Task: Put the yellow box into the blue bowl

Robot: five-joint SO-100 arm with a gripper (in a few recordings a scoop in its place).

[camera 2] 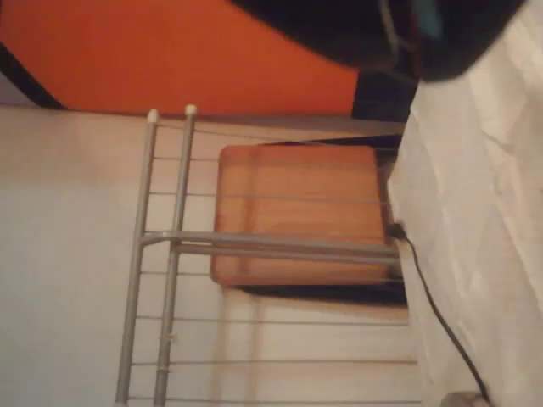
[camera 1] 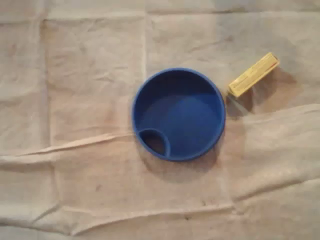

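Overhead view gives you the whole working area. A creased, off-white cloth (camera 1: 75, 75) covers the counter from edge to edge, with fold lines running across it. Near the middle sits the blue bowl (camera 1: 185, 120), round and upright, with nothing inside it. A small rounded compartment (camera 1: 155, 141) is built into its lower-left wall. The yellow box (camera 1: 253, 75) lies on the cloth up and to the right of the bowl, outside it. It is a long, narrow block set on a slant, with its lower-left end just beside the bowl's rim. You cannot tell whether the two touch.

Turn to the wrist view, which lies on its side. A pale surface (camera 2: 59, 254) takes up most of the left, with a broad orange panel (camera 2: 170, 59) above it. A grey metal wire rack (camera 2: 170, 246) stands across the middle, and a brown wooden board (camera 2: 297, 212) shows behind its bars. The cloth shows along the right edge, and a thin black cable (camera 2: 433, 305) runs beside it. A dark blurred mass (camera 2: 382, 34) hangs at the top edge, too close to the lens to make out. From these pictures you cannot tell whether the gripper is spread or pressed together.
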